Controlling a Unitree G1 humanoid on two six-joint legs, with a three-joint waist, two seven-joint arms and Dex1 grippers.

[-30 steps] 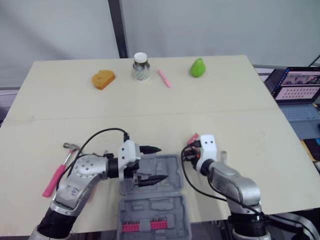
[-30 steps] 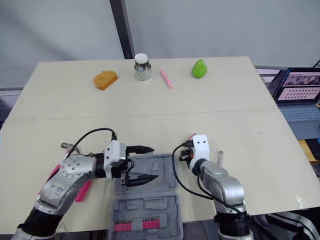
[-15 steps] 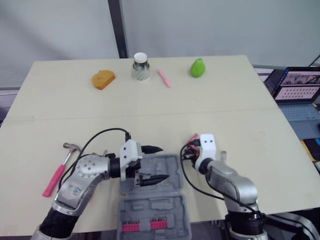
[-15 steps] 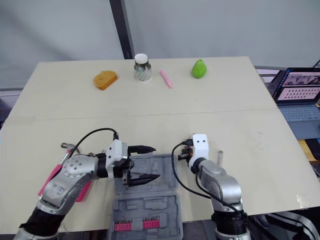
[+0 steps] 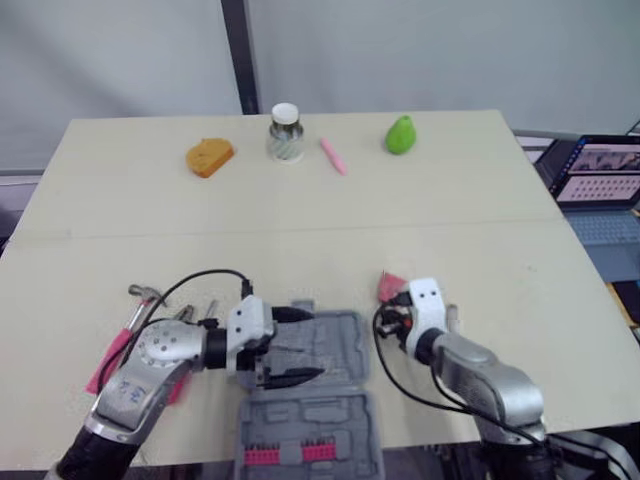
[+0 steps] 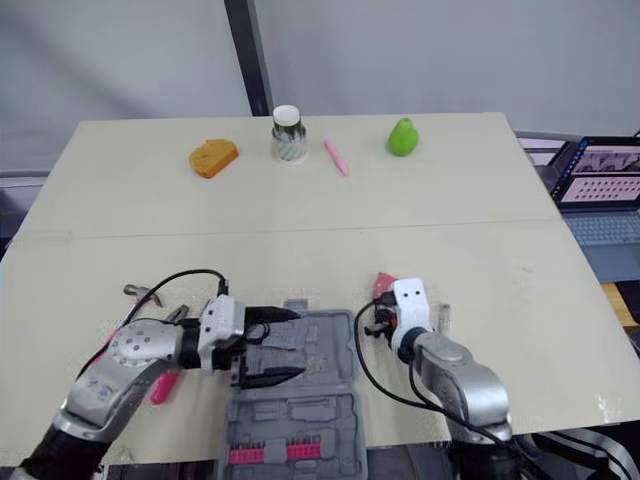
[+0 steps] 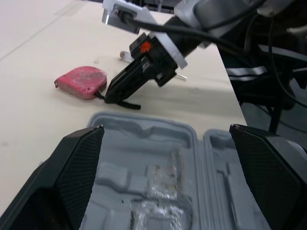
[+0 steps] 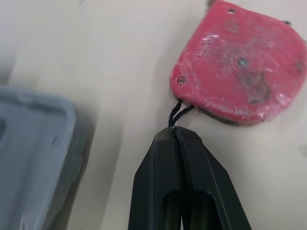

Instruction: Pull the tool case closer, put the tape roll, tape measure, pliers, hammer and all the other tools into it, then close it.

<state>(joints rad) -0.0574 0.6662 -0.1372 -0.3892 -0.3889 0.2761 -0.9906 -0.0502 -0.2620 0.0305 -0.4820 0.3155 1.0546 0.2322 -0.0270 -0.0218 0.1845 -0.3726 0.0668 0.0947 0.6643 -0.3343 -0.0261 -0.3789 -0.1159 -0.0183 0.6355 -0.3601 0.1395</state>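
Note:
The grey tool case [image 5: 340,330] lies open at the table's front edge, several pink bits in its near half. My left gripper [image 5: 300,345] hovers open over the case's far half [image 7: 144,143]. A red tape measure [image 5: 388,287] rests just past the case's far right corner. My right gripper [image 8: 173,134] is shut, its tips pinching the tape measure's black cord [image 8: 180,111]. The pink-handled hammer [image 5: 118,345] and the pliers [image 5: 185,314] lie left of the case, partly behind my left arm.
A small metal tool [image 5: 452,318] lies right of my right wrist. Along the far edge stand an orange sponge-like block [image 5: 209,156], a white-lidded jar [image 5: 285,133], a pink pen [image 5: 331,156] and a green pear [image 5: 401,133]. A laptop [image 5: 600,185] sits off the table's right side.
My right gripper has drawn back toward me, and the tape measure now shows more fully beyond it. My left gripper has slid back and left over the case.

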